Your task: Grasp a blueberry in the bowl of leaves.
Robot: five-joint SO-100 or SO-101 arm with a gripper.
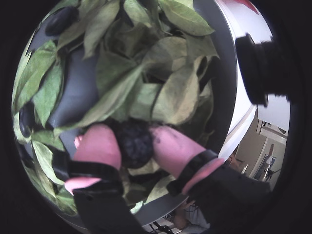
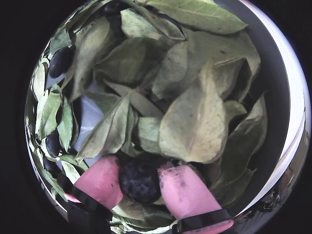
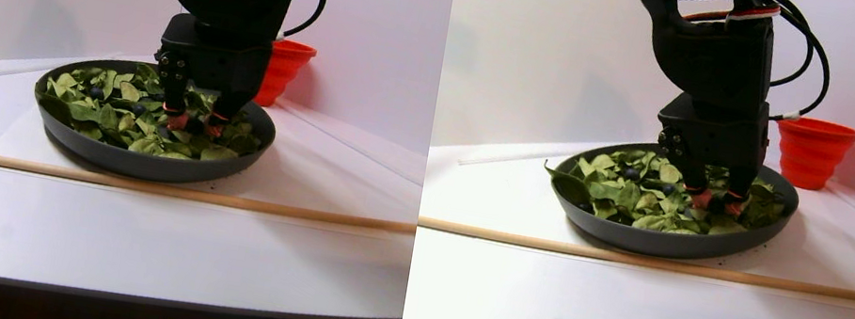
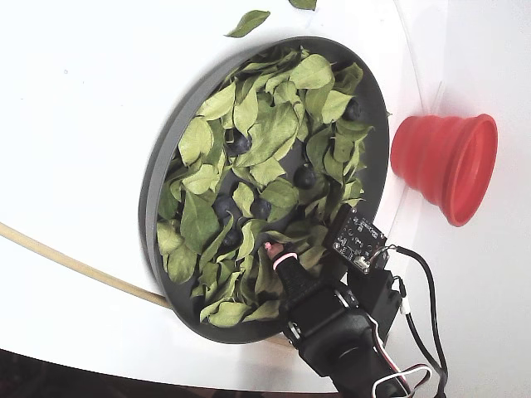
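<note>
The dark-grey bowl (image 4: 162, 178) holds many green leaves (image 4: 274, 124) with several dark blueberries (image 4: 240, 143) among them. My gripper (image 1: 136, 139) reaches down into the bowl's near right part in the fixed view (image 4: 278, 253). Its pink fingertips (image 1: 97, 146) press on both sides of one dark blueberry (image 1: 135, 146), which lies on the leaves (image 1: 170, 97). In the other wrist view the same blueberry (image 2: 140, 181) sits between the pink pads (image 2: 185, 190). The stereo pair view shows the gripper (image 3: 195, 123) low in the bowl (image 3: 132, 160).
A red ribbed cup (image 4: 448, 162) lies beside the bowl, behind it in the stereo pair view (image 3: 285, 66). A thin wooden stick (image 3: 101, 177) lies across the white table in front of the bowl. A loose leaf (image 4: 249, 21) lies outside the bowl.
</note>
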